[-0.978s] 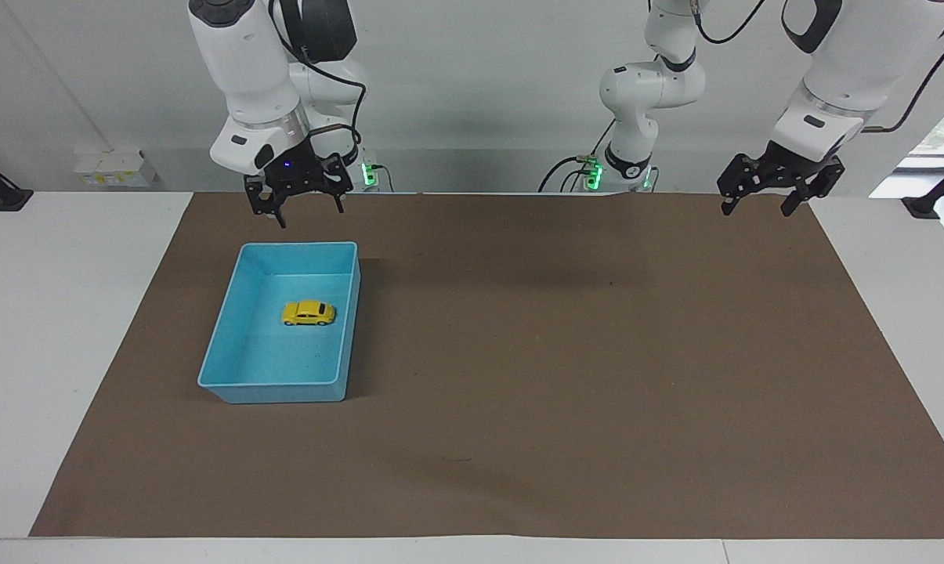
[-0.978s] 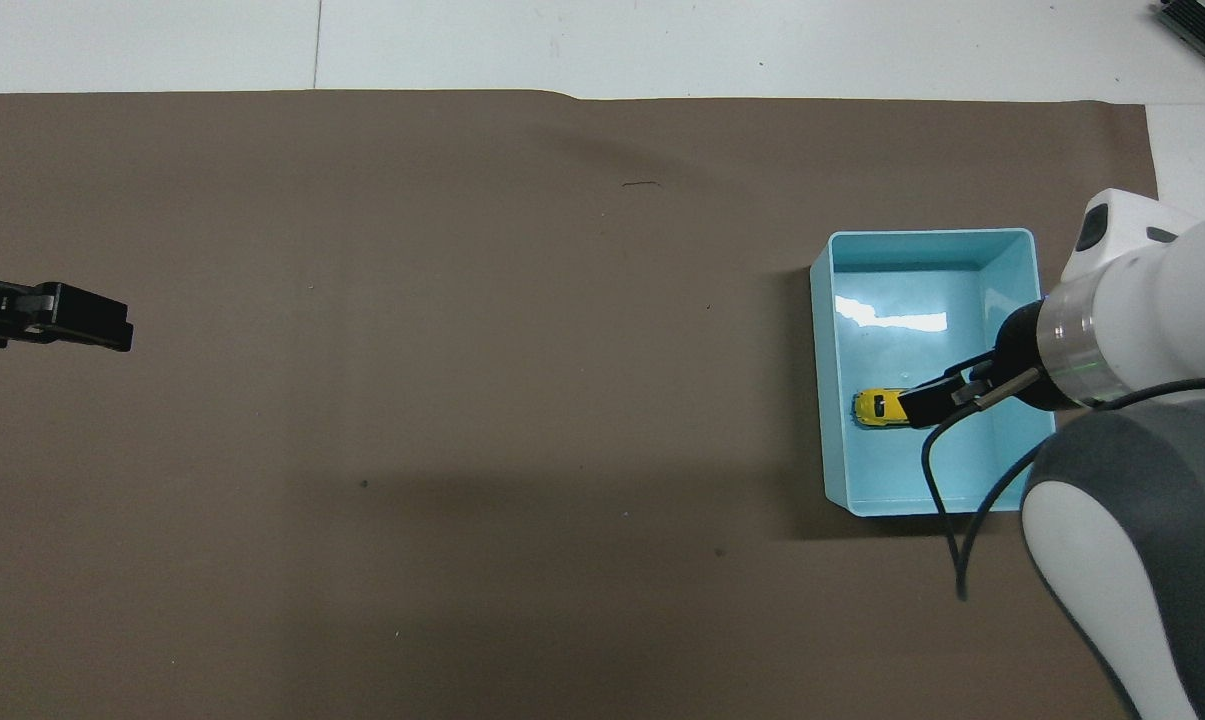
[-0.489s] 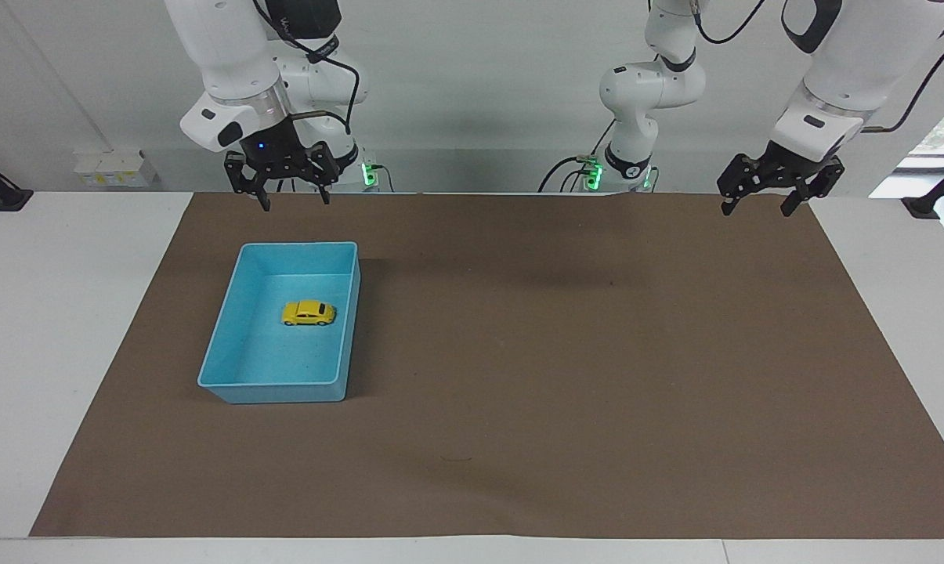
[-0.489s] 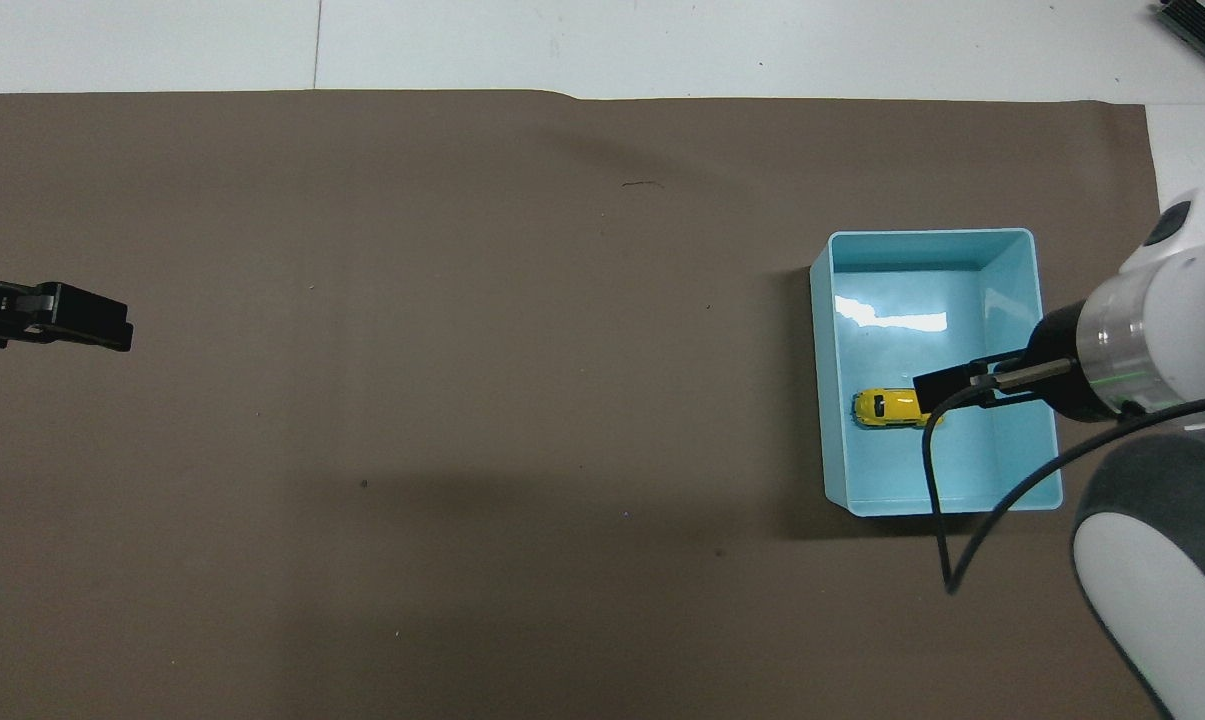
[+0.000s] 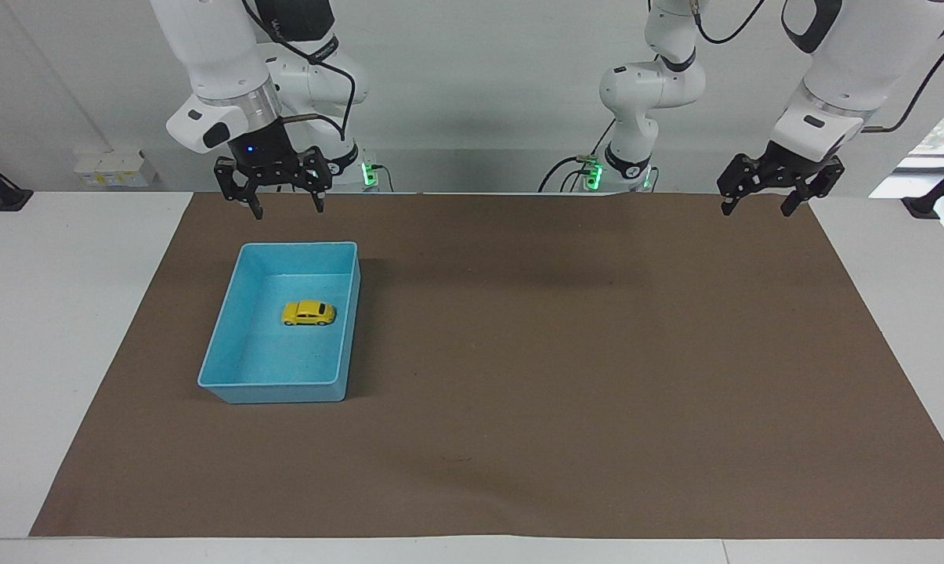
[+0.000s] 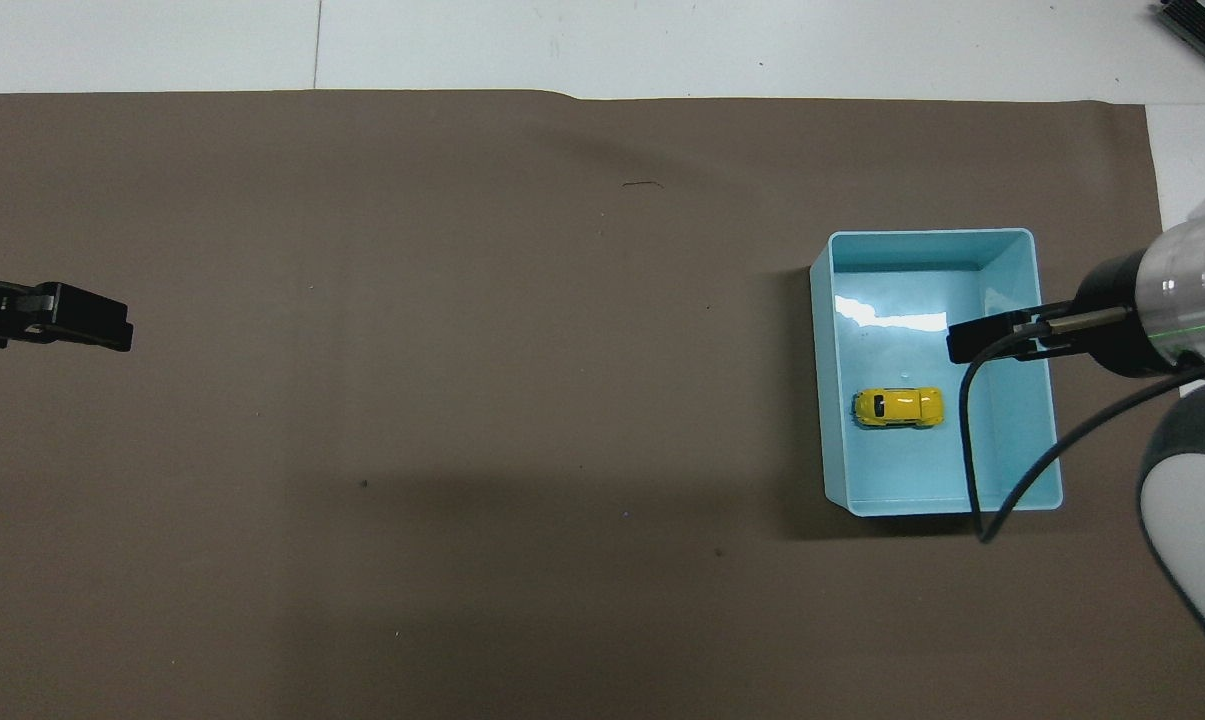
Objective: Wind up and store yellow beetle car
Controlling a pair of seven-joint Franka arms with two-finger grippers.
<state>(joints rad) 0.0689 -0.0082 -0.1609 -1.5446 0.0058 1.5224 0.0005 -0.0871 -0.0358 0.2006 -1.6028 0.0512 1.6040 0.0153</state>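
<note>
The yellow beetle car (image 5: 309, 313) lies on its wheels in the middle of the blue bin (image 5: 276, 382). It also shows in the overhead view (image 6: 898, 407), inside the bin (image 6: 820, 380). My right gripper (image 5: 287, 207) is open and empty. It hangs high in the air over the bin's robot-side part, well clear of the car, and shows over the bin in the overhead view (image 6: 962, 342). My left gripper (image 5: 757, 207) is open and empty. It waits in the air over the mat's edge at the left arm's end (image 6: 112, 325).
A brown mat (image 5: 558, 352) covers most of the white table (image 5: 64, 313). The bin stands on the mat toward the right arm's end. A black cable (image 6: 972, 450) hangs from the right wrist over the bin.
My right gripper has risen and moved outward from over the car. The car and bin have not moved. The left arm has stayed still.
</note>
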